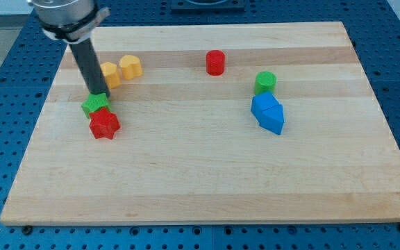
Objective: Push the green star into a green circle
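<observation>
The green star (94,105) lies at the view's left of the wooden board (207,173), touching the red star (104,124) just below it. The green circle (264,82), a short cylinder, stands at the view's right, far from the green star. My tip (98,94) comes down from the view's top left and rests at the upper edge of the green star, touching it or nearly so. The rod hides part of the star's top.
Two yellow blocks (110,73) (130,67) sit just above and right of my tip. A red cylinder (215,62) stands at the top centre. Two blue blocks (267,113) lie together right below the green circle.
</observation>
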